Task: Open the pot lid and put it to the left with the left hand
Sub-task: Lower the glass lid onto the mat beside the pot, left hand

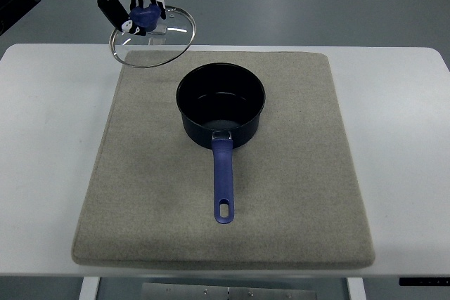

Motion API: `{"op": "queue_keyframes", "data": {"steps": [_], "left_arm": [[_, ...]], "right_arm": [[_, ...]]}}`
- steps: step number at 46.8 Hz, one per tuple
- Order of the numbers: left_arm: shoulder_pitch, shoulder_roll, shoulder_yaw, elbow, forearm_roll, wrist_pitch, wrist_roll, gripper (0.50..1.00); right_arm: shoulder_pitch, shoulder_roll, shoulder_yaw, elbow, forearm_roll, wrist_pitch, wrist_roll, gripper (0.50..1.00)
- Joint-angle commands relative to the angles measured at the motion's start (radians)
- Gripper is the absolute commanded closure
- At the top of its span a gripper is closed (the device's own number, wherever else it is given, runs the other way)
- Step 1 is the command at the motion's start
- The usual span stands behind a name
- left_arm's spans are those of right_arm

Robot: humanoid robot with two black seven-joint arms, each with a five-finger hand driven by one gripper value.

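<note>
A square grey-beige felt mat (295, 194) lies on a white rectangular table (42, 138), both below and right of the fingers.

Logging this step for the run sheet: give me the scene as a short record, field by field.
pot: dark blue saucepan, uncovered, on the mat, nothing visible inside
pot handle: blue handle, pointing toward the near edge
lid: glass lid, off the pot, over the mat's far left corner, tilted
lid knob: blue knob, gripped from the left side
left hand: left hand, holding the lid by its knob
right hand: not in view
surface: grey mat on a white table
task stage: lid removed, not clearly set down
</note>
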Motion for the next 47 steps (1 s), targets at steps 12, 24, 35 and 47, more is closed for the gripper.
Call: {"op": "queue_keyframes", "data": {"steps": [12,24,35,47], "left_arm": [[0.047,0.091,0.044,-0.136,0.001,0.009,0.000,1.000],[0.076,0.091,0.055,-0.200,0.004,0.010,0.000,1.000],[0.076,0.097,0.156,-0.226,0.003,0.084,0.000,1.000],[0.086,0.108,0.159,-0.235,0.000,0.090,0.000,1.000]], "right_arm": [[0.000,0.000,0.000,0.000,0.000,0.000,0.000,0.583],[0.000,0.000,0.000,0.000,0.000,0.000,0.000,0.583],[0.000,0.000,0.000,0.000,0.000,0.000,0.000,0.583],[0.001,0.000,0.000,0.000,0.000,0.000,0.000,0.583]]}}
